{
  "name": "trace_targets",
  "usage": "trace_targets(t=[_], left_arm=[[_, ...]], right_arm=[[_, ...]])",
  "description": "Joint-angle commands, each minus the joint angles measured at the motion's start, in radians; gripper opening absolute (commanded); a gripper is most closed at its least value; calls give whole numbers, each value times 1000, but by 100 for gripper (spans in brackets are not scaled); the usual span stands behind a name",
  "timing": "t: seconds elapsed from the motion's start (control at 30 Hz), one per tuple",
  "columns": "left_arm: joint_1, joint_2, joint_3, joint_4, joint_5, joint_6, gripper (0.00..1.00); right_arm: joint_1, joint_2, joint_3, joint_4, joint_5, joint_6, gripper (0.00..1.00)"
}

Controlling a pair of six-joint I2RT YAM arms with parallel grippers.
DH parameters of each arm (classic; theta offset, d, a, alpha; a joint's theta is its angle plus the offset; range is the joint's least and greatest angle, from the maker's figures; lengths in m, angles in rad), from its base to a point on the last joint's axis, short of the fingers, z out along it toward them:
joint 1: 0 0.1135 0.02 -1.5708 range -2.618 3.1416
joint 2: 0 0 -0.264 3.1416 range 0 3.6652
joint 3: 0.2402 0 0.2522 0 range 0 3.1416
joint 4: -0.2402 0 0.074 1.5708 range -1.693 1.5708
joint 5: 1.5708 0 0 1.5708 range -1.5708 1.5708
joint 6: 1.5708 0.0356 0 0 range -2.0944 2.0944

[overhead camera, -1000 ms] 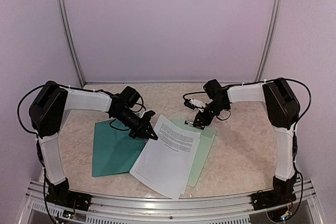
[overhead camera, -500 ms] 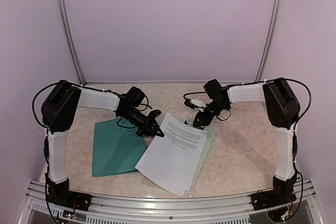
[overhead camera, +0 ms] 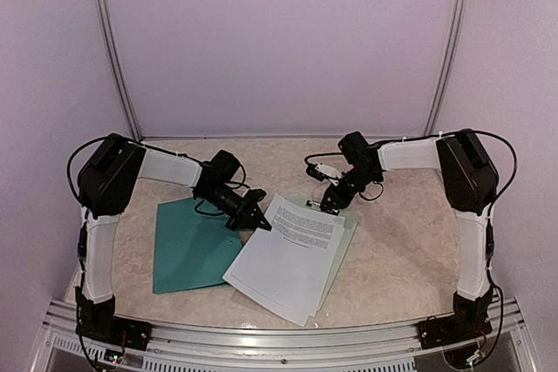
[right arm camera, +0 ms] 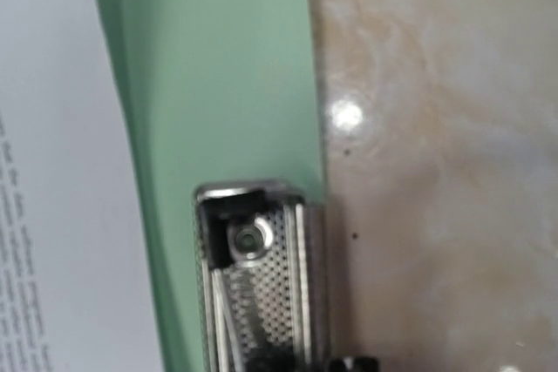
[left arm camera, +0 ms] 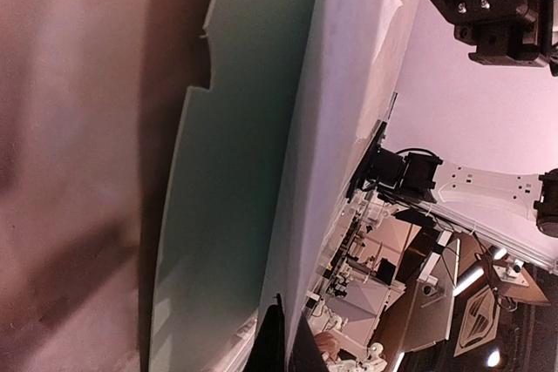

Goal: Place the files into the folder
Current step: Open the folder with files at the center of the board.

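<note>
Nothing is filed yet: the files point(overhead camera: 288, 259) are lying on the clipboard point(overhead camera: 348, 234), their corner seemingly pinched in the closed fingers of our left gripper point(overhead camera: 260, 223), with the folder point(overhead camera: 187, 250) lying just left of them. The right wrist view and the top view are showing the clip point(right arm camera: 257, 302) beneath the right gripper point(overhead camera: 330, 206), whose fingers we cannot judge.

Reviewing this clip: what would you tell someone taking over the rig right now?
The left gripper sits at the far-left corner of the files, jaws unclear. The right gripper is at the metal clip of the mint clipboard, jaws unclear too. The files lie on that clipboard, their left edge overlapping the folder, which lies flat on the table. Done: nothing filed yet. Left: move the sheets into the folder.
</note>
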Motion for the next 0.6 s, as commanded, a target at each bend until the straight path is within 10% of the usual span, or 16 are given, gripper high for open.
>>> trace_targets(t=[0.0,0.57], left_arm=[[-7,33,30,3,33,-8,0],[11,111,104,-18,71,-70,0]], right_arm=[[-4,-24,-4,-58,-16,19,0],[-4,-19,14,-75,-35,28,0]])
